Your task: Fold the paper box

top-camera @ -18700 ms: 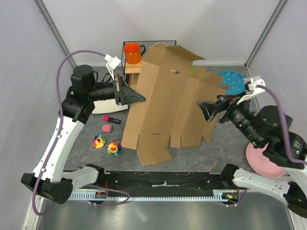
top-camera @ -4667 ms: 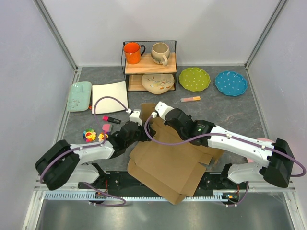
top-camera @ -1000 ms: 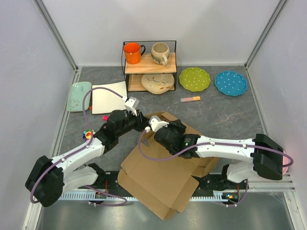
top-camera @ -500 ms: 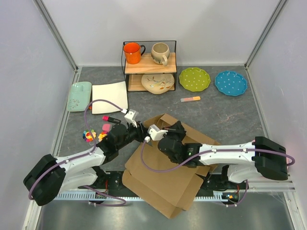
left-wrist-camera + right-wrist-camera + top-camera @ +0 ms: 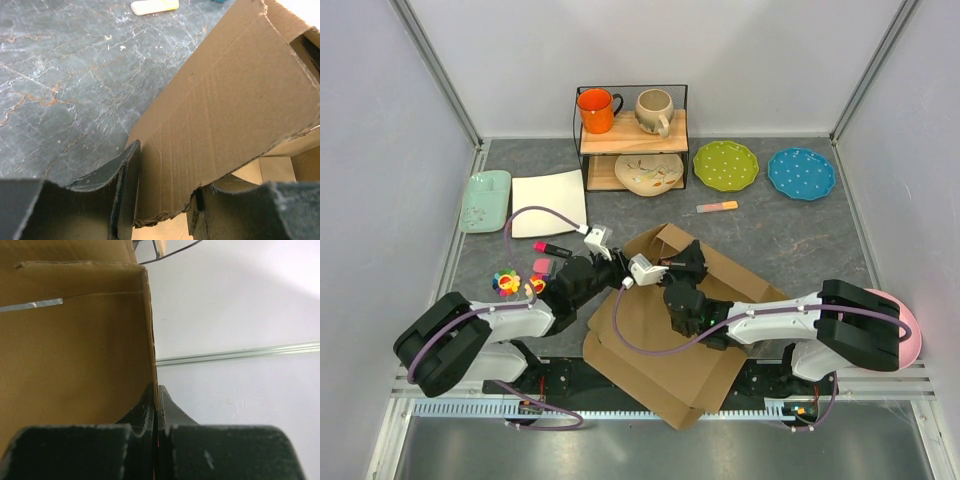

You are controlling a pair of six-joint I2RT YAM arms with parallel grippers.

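The paper box (image 5: 665, 350) is an opened brown cardboard box at the near middle of the table, its far end raised into a wall and flap. My left gripper (image 5: 611, 270) sits at that raised end's left corner. In the left wrist view its jaws (image 5: 162, 180) stand apart with the frayed edge of a cardboard flap (image 5: 225, 110) between them, loosely against the left finger. My right gripper (image 5: 682, 268) holds the raised wall from the right. Its fingers (image 5: 156, 390) are pinched shut on the thin edge of the cardboard (image 5: 75, 350).
A wire rack (image 5: 582, 130) at the back holds an orange mug (image 5: 597, 108), a beige mug (image 5: 654, 108) and a bowl (image 5: 648, 172). Green plate (image 5: 725, 164) and blue plate (image 5: 801, 172) lie right of it. White square plate (image 5: 549, 203), mint tray (image 5: 485, 200), markers and flower toys (image 5: 506, 283) lie left.
My left gripper has drawn back toward the near edge and its jaws have widened. The right gripper, still pinched on the wall, lifted the flap a little farther and to the right.
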